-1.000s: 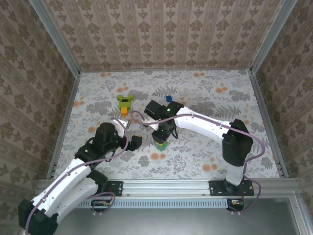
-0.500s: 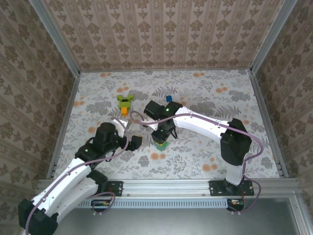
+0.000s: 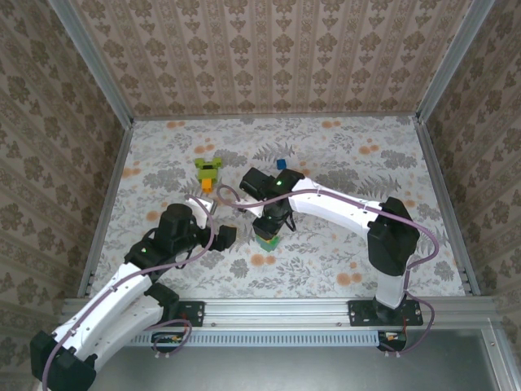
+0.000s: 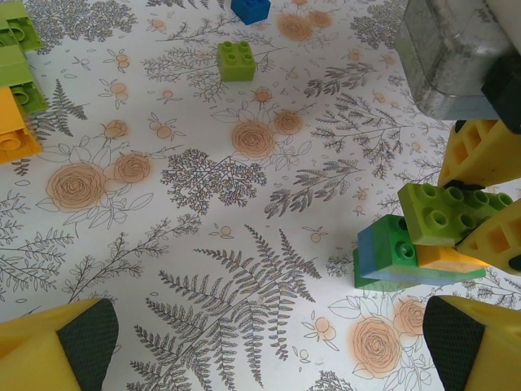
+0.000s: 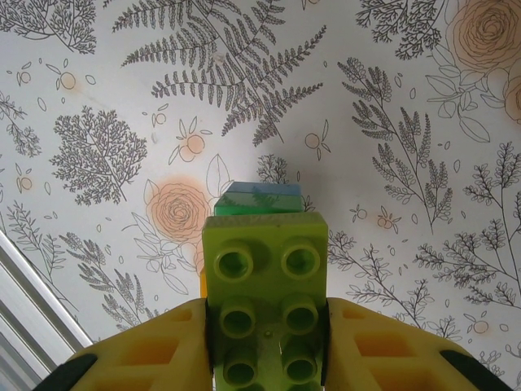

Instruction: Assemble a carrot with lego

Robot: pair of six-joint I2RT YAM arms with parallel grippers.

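Note:
The carrot (image 3: 209,172), lime-green bricks with an orange one, lies at the back left, and its edge shows in the left wrist view (image 4: 15,98). My right gripper (image 5: 264,346) is shut on a lime-green lego brick (image 5: 264,305). It holds that brick, slightly tilted, at the top of a small stack (image 4: 395,254) of dark green, blue and orange bricks (image 3: 267,241). Whether brick and stack touch I cannot tell. My left gripper (image 4: 269,358) is open just left of the stack, well above bare table, with nothing between its pads (image 4: 81,338).
A loose lime-green brick (image 4: 236,60) and a blue brick (image 4: 250,8) lie beyond the stack, the blue one also in the top view (image 3: 281,164). Metal rails and papered walls bound the flowered table (image 3: 342,163).
The right arm's elbow has shifted slightly left. Its gripper stays over the stack with the brick. The left arm has not moved.

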